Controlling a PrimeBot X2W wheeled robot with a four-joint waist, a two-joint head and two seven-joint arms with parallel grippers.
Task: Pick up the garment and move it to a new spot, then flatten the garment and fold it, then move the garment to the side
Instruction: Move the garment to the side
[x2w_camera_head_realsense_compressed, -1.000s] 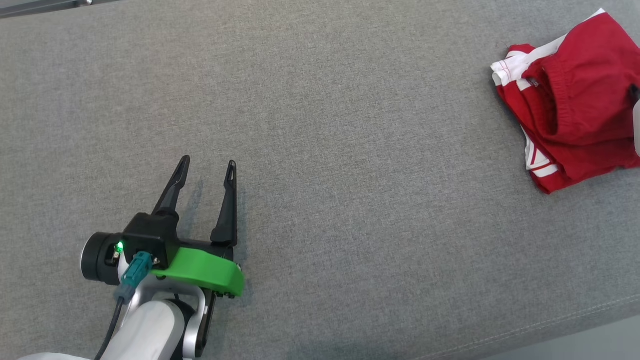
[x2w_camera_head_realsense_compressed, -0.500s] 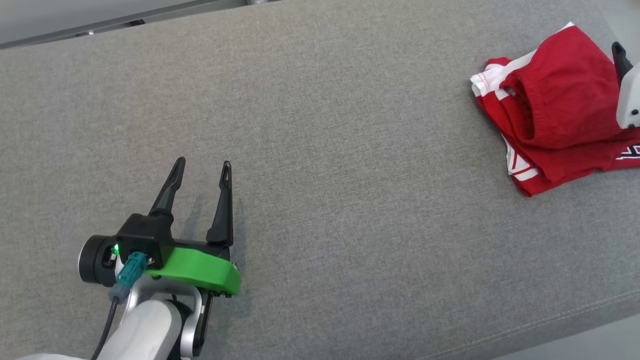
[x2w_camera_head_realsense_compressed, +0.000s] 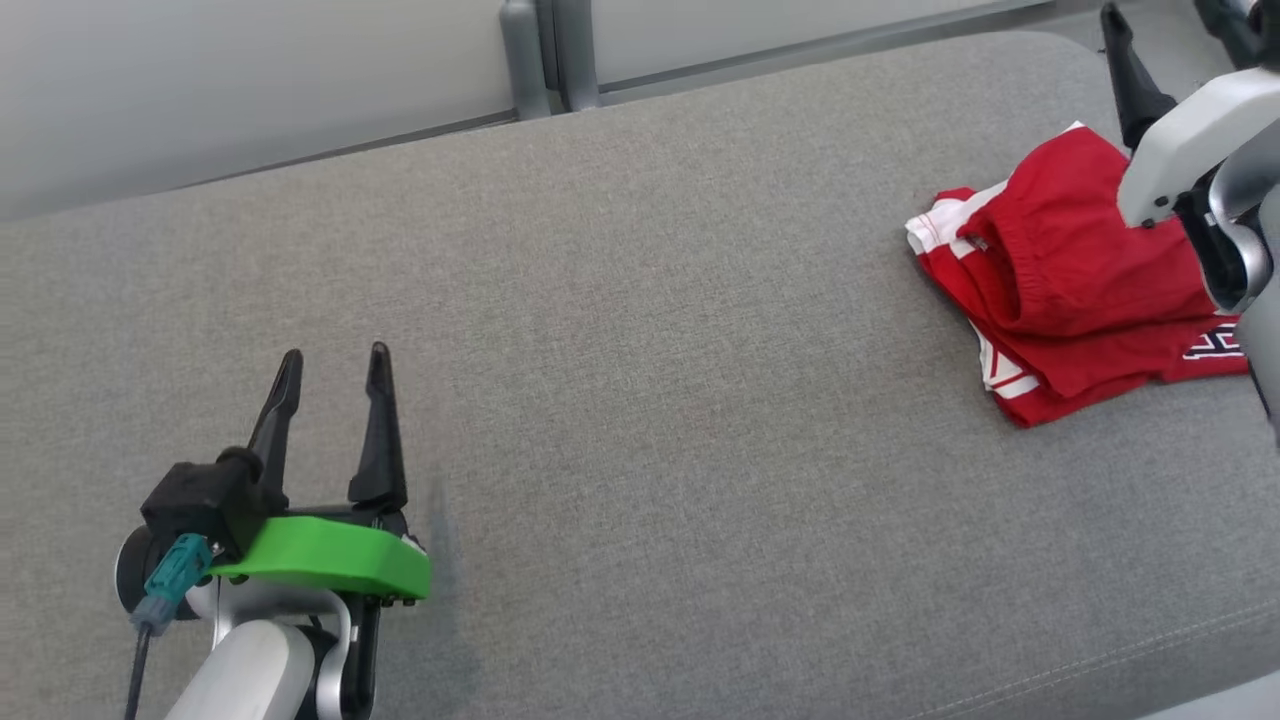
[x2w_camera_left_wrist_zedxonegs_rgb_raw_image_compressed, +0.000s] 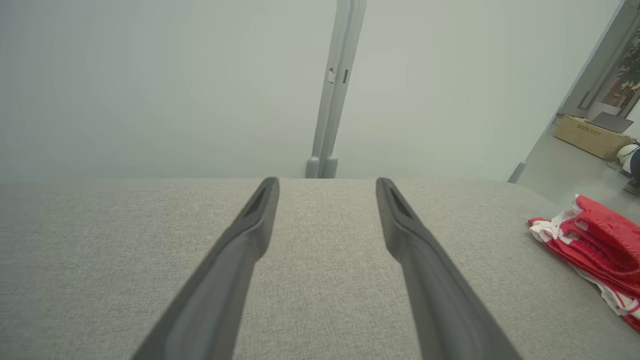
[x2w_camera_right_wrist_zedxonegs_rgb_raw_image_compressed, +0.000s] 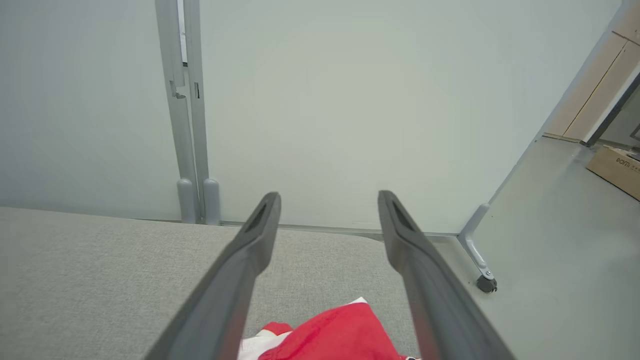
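The garment (x2w_camera_head_realsense_compressed: 1070, 290) is a red piece with white trim, lying folded in a small pile at the far right of the grey cushion (x2w_camera_head_realsense_compressed: 640, 400). My right gripper (x2w_camera_head_realsense_compressed: 1160, 20) hangs above the garment's right end, open, with nothing between its fingers. In the right wrist view the garment (x2w_camera_right_wrist_zedxonegs_rgb_raw_image_compressed: 340, 330) shows low between the open right gripper's (x2w_camera_right_wrist_zedxonegs_rgb_raw_image_compressed: 328, 196) fingers. My left gripper (x2w_camera_head_realsense_compressed: 334, 352) stands open at the lower left, far from the garment. The left wrist view has the left gripper (x2w_camera_left_wrist_zedxonegs_rgb_raw_image_compressed: 326, 182) open over bare cushion, with the garment (x2w_camera_left_wrist_zedxonegs_rgb_raw_image_compressed: 595, 240) off to the right.
Pale partition panels joined by a grey post (x2w_camera_head_realsense_compressed: 545, 55) stand behind the cushion's far edge. The cushion's right end rounds off to the floor (x2w_camera_right_wrist_zedxonegs_rgb_raw_image_compressed: 560, 240), where a panel foot with a caster (x2w_camera_right_wrist_zedxonegs_rgb_raw_image_compressed: 485, 282) and a cardboard box (x2w_camera_left_wrist_zedxonegs_rgb_raw_image_compressed: 587, 135) stand.
The head view has shifted, bringing the cushion's far edge and the panels into it. The right arm has come further into view over the garment's right end. Both grippers stay open.
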